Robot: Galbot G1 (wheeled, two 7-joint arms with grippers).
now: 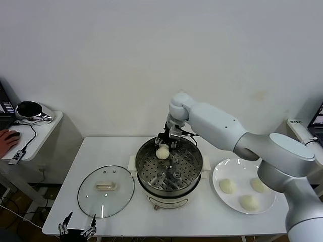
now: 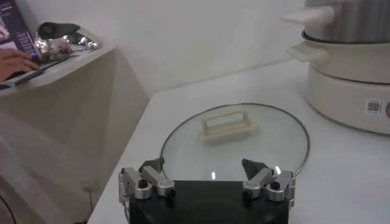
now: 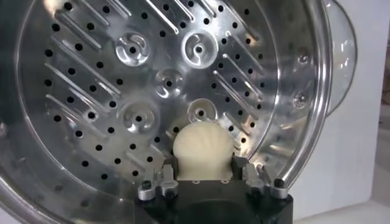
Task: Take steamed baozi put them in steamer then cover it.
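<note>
The steamer (image 1: 194, 157) stands mid-table, its perforated tray (image 3: 122, 91) bare but for one cream-white baozi (image 1: 162, 151) at the far rim. My right gripper (image 1: 167, 142) reaches down into the pot. Its fingers (image 3: 169, 165) press both sides of that baozi (image 3: 203, 146), which sits low over the tray. Three more baozi (image 1: 227, 186) lie on the white plate (image 1: 220, 169) to the right. The glass cover (image 1: 106, 190) lies flat to the left of the steamer, handle up. My left gripper (image 1: 76, 228) hangs open at the table's front edge, just short of the cover (image 2: 234, 140).
A side table (image 1: 38, 132) stands off to the left with a person's hand (image 1: 7, 139) and a shiny object on it. The steamer's cream base (image 2: 347, 91) rises beside the cover. The white wall is close behind the pot.
</note>
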